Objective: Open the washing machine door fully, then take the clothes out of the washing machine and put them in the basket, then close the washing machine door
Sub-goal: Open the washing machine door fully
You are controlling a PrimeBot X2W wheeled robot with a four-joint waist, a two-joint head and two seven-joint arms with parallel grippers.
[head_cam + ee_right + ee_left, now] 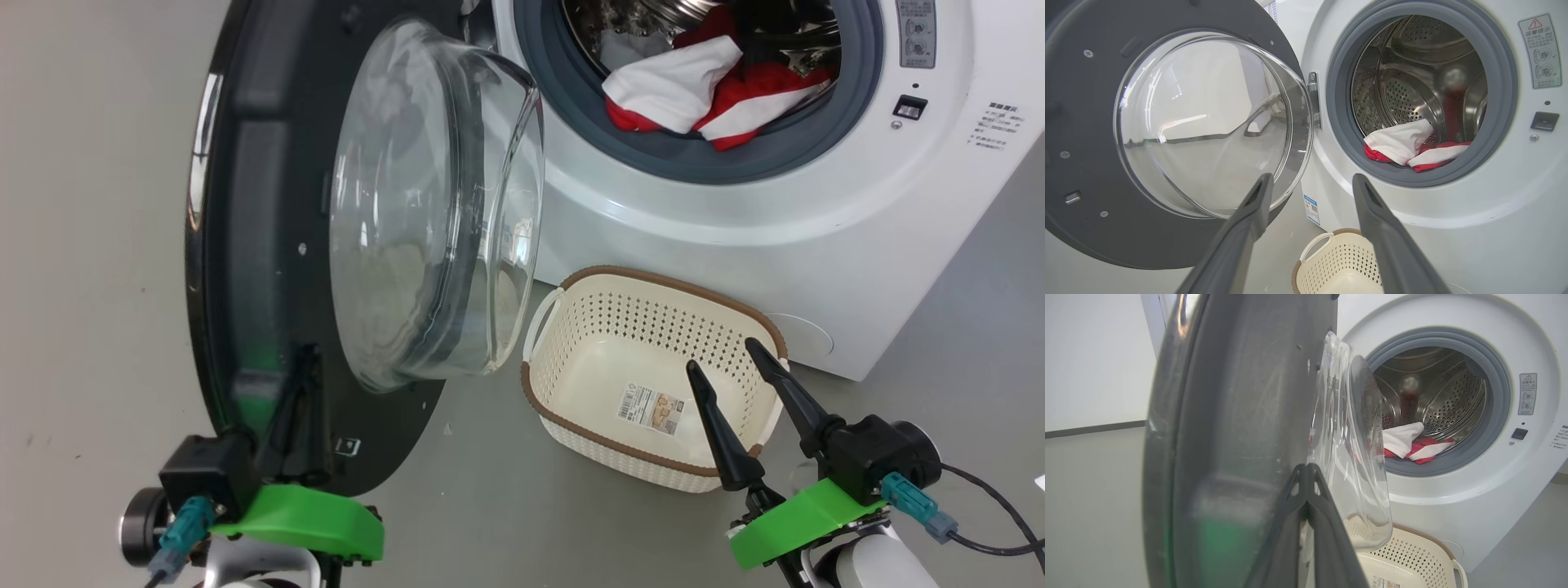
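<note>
clothes [739, 102]: soft, light, limp, at drum [1408, 94] mouth; pinch raised white fold [673, 82]; right jaws: spread, over basket [588, 327]; left jaws: closed, at washing machine door [245, 245]

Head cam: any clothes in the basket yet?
No, the basket has just a sticker on its floor, while the red and white clothes lie in the washing machine opening.

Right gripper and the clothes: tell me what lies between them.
Head view: the basket, then the washing machine's white front and grey gasket, lie between the right gripper and the clothes.
</note>
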